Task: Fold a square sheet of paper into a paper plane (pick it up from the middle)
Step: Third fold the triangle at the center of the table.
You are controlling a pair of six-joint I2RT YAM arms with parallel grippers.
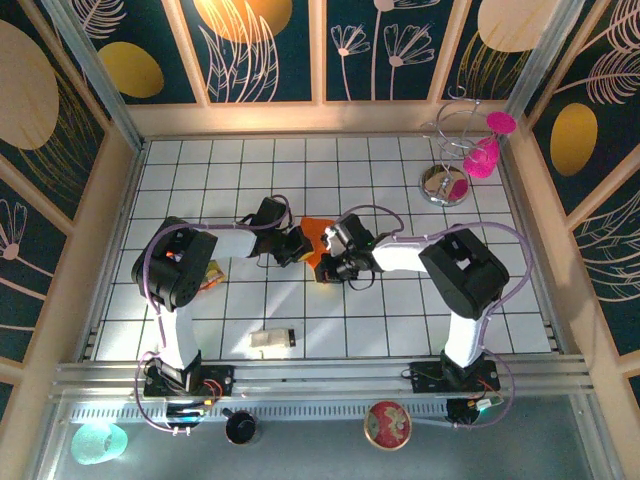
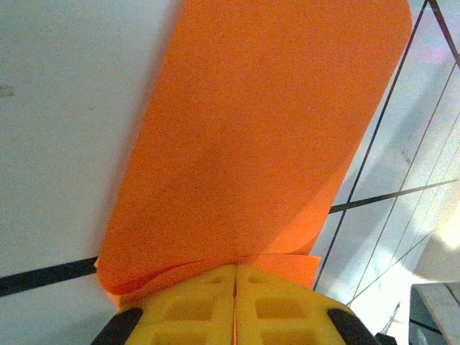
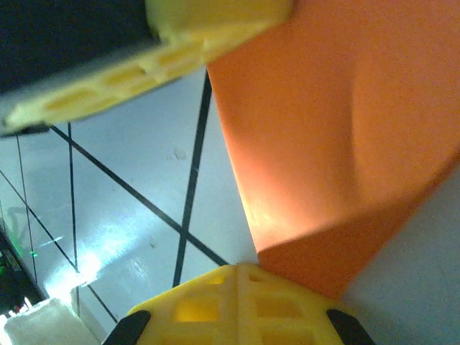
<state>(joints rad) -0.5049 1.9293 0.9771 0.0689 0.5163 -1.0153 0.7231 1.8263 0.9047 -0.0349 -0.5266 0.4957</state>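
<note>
The square sheet of paper (image 1: 314,232) is bright orange and folded over itself, held just above the tiles at the table's middle between both arms. My left gripper (image 1: 298,247) is shut on its near edge; in the left wrist view the paper (image 2: 259,129) rises from the closed yellow jaws of the left gripper (image 2: 236,272) in doubled layers. My right gripper (image 3: 238,269) is shut, its tip against a folded corner of the paper (image 3: 338,122), with no paper seen between its jaws. The right gripper (image 1: 332,254) faces the left one. The paper plane is not yet finished.
A small beige block (image 1: 272,340) lies near the front edge. A crinkled wrapper (image 1: 212,275) sits beside the left arm. A metal stand (image 1: 447,180) with a pink cup (image 1: 483,155) stands at the back right. Wooden walls ring the white tiled table (image 1: 400,320).
</note>
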